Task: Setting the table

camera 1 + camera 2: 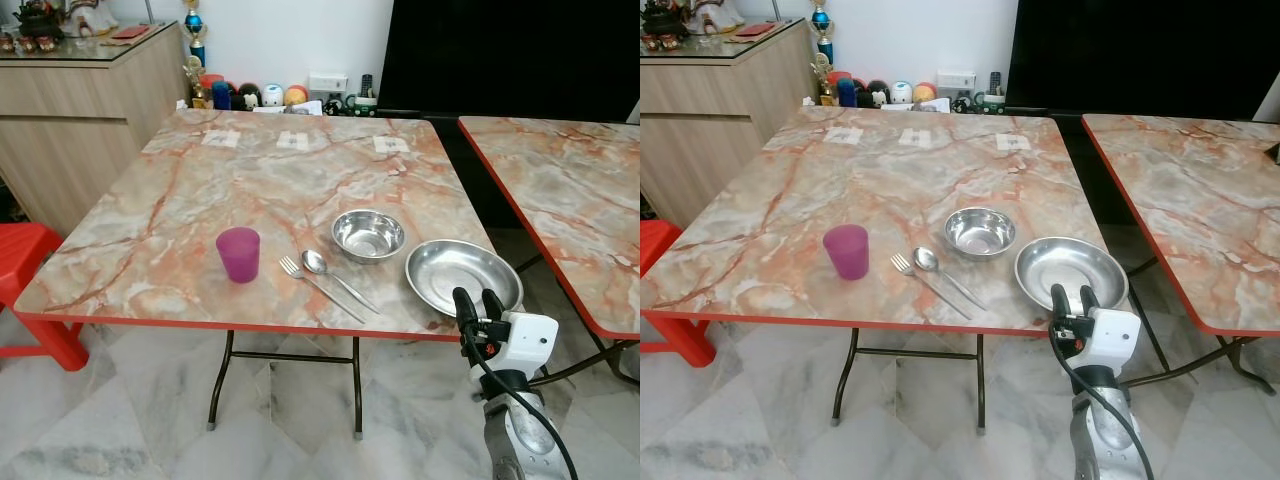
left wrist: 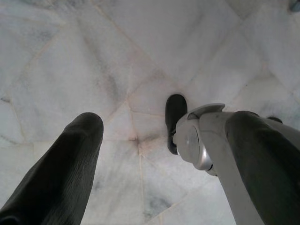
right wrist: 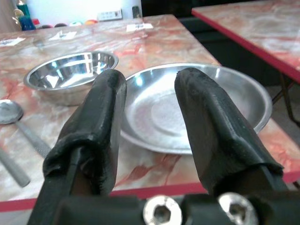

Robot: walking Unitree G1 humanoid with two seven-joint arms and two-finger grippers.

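On the marble-patterned table (image 1: 200,180) stand a purple cup (image 1: 238,253), a fork (image 1: 318,287) and a spoon (image 1: 335,275) lying side by side, a steel bowl (image 1: 368,234) and a wide steel plate (image 1: 463,277). My right gripper (image 1: 478,303) is raised just off the table's near edge, in front of the plate. It is open, and the plate (image 3: 206,101) shows through the gap with nothing held. The bowl (image 3: 70,70) sits beyond its left finger. My left gripper (image 2: 166,122) hangs idle over the floor, fingers spread wide.
A second marble table (image 1: 560,190) stands to the right across a narrow gap. A red plastic stool (image 1: 30,275) is at the left, with a wooden cabinet (image 1: 70,120) behind it. Small toys and a socket line the far wall (image 1: 270,95). My own leg (image 2: 201,145) shows above the tiled floor.
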